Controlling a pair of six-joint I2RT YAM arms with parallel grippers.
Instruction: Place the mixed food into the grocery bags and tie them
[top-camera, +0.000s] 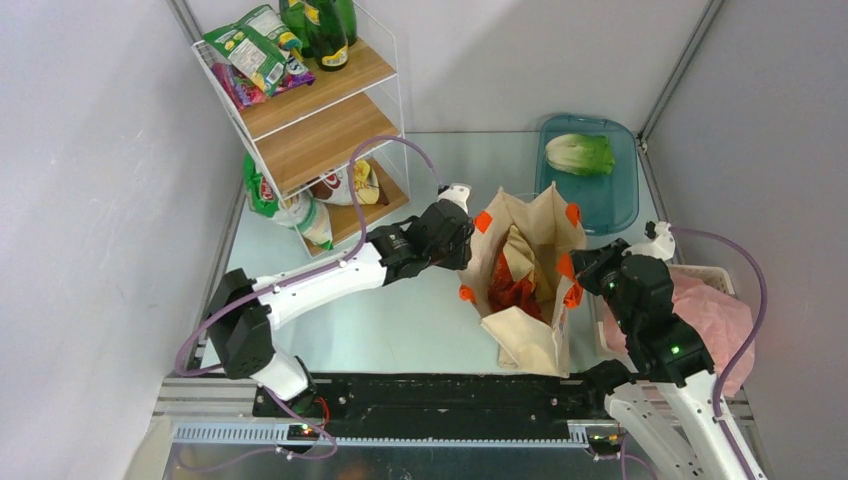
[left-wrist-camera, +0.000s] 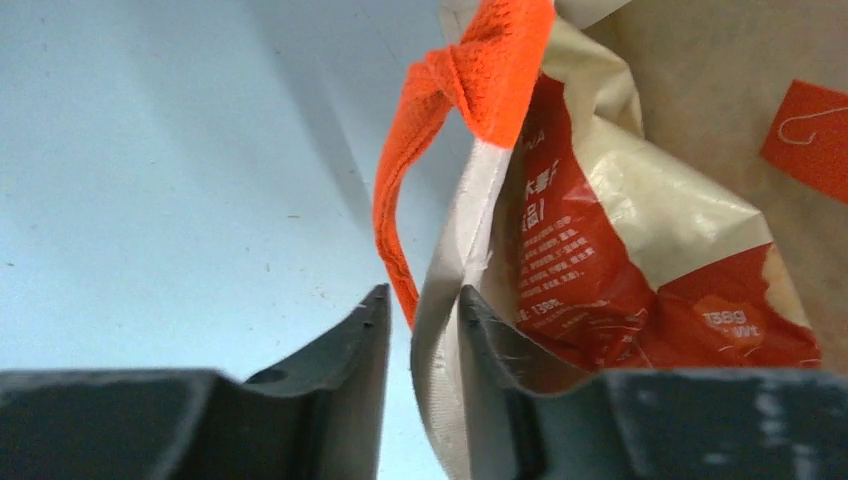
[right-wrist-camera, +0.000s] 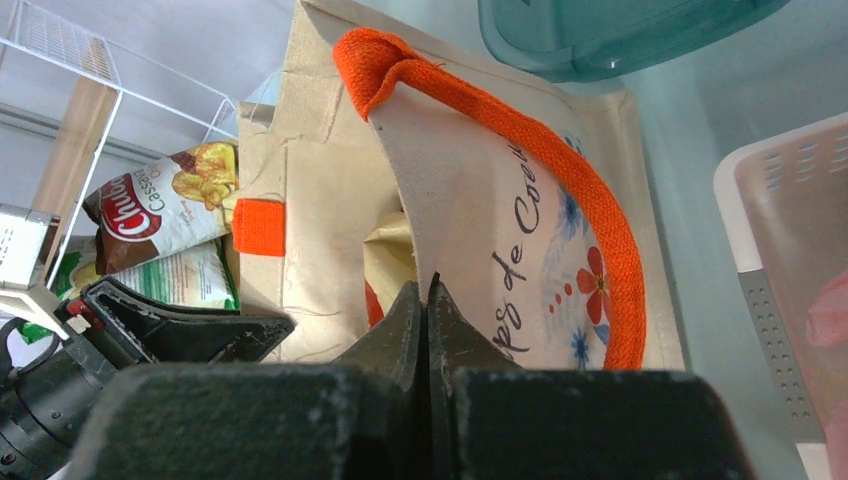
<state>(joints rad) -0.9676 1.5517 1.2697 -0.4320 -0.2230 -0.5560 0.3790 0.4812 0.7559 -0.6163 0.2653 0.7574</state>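
Holding tote (top-camera: 530, 340) mouth: right fingers (right-wrist-camera: 395, 325) pinch shut on tote's right rim, left fingers (left-wrist-camera: 330, 370) sit apart astride its left rim. Lettuce (top-camera: 580, 153) sits in tray (top-camera: 615, 205) beyond tote; unclamped left rim may slip, collapsing the mouth.

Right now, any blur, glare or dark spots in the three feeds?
Top external: evenly lit, sharp, no glare, only soft shadows. Left wrist: left claw dark and out of focus up close; print on the snack packet in the tote slightly soft. Right wrist: right claw underexposed and blurry, tote lettering crisp.
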